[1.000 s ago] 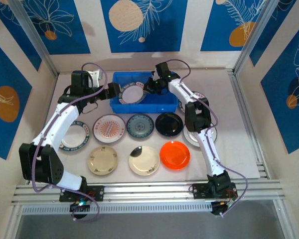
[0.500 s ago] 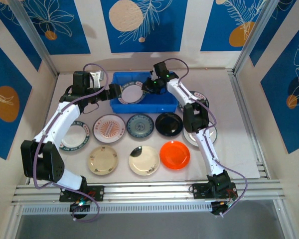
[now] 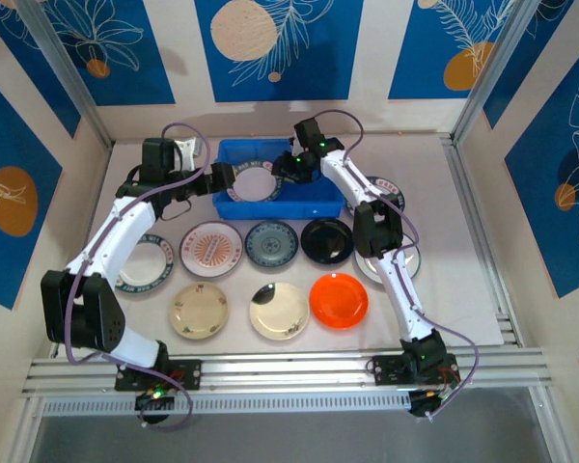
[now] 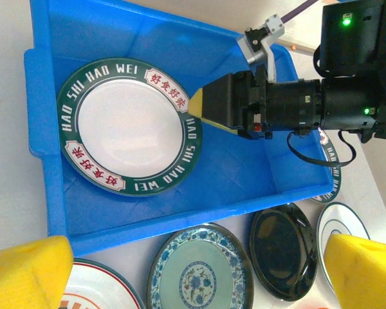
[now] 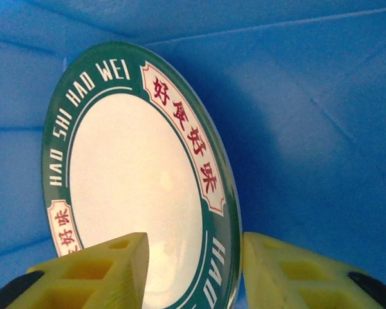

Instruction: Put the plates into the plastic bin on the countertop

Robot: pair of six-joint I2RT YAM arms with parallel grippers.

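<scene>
Over the last second your right gripper (image 5: 193,261) has spread its jaws partway. They now straddle the rim of the green-rimmed plate (image 4: 125,125), and a sliver of blue shows beside one pad, so the grip looks released. Nearest you, the orange plate (image 3: 338,299) waits on the countertop (image 3: 463,241). Farther back, your left gripper (image 3: 222,177) hangs wide open and empty beside the plastic bin (image 4: 148,219), where the green-rimmed plate rests. Withdraw crookedly and a pad could snag that rim, dragging the plate up the wall.
</scene>
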